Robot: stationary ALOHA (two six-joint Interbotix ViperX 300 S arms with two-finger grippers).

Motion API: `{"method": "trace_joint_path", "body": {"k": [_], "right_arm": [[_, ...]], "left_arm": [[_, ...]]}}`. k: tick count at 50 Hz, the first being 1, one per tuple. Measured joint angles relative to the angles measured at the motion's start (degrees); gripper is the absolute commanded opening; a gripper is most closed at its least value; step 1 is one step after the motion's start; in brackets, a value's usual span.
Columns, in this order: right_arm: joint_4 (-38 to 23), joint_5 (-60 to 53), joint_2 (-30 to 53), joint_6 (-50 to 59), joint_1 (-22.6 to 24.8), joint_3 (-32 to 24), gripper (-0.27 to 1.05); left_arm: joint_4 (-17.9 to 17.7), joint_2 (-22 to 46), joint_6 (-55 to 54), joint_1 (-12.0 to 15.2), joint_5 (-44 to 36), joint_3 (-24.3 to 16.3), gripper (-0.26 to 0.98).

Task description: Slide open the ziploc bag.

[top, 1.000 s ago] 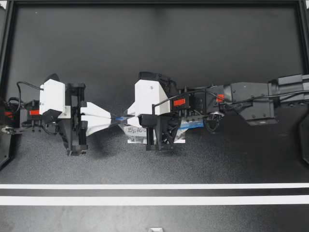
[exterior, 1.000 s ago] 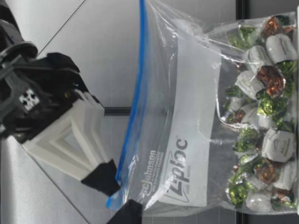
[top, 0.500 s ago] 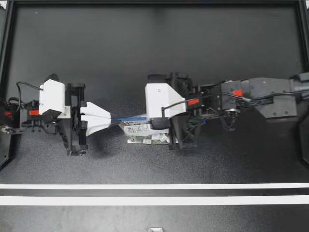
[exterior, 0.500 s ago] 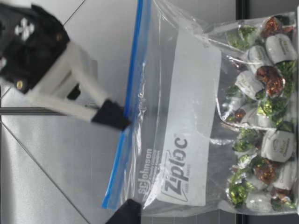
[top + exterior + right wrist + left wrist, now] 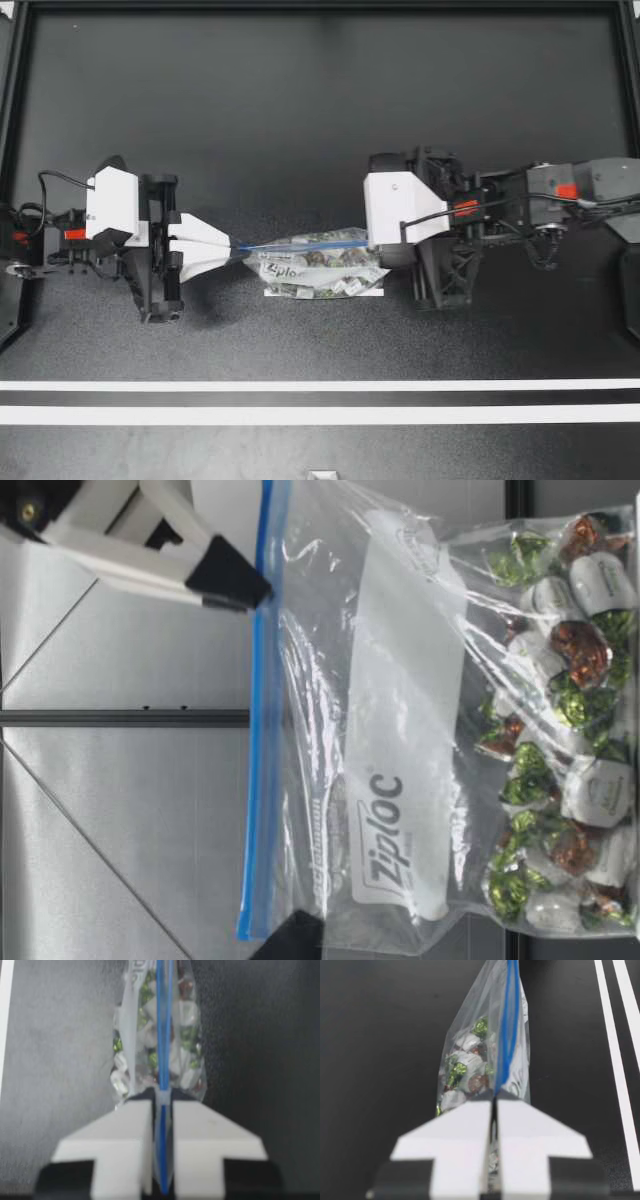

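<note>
Left arm (image 5: 125, 225): jaws pressed fully together on the end corner of the ziploc bag (image 5: 300, 272), where its blue zip strip (image 5: 300, 244) finishes. The bag stands upright at mid-desk (image 5: 300, 120), stretched between the two arms, strip uppermost, with wrapped candies (image 5: 560, 780) gathered at its bottom. Right arm (image 5: 480, 200): jaws nearly closed, pinching the strip short of its opposite end from both sides. Whether a slider lies between them cannot be determined.
</note>
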Motion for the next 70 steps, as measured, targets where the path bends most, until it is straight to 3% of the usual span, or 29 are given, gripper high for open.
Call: {"method": "trace_joint_path", "body": {"k": [28,53,61,70], "right_arm": [[0.0,0.0,-6.9,0.4,-1.1,6.7,-0.14],[0.0,-3.4,-7.3,0.4,-1.4,8.1,-0.13],[0.0,-4.7,-7.3,0.4,-1.5,8.8,-0.13],[0.0,-6.0,-7.3,0.4,-1.5,9.3,-0.07]], "left_arm": [[-0.7,0.0,0.0,0.3,0.4,0.0,-0.16],[-1.1,0.0,0.0,0.9,0.9,0.1,-0.13],[-1.3,-0.3,0.1,1.0,0.9,0.1,0.02],[-1.4,-0.4,0.1,1.0,0.9,0.1,0.35]]}}
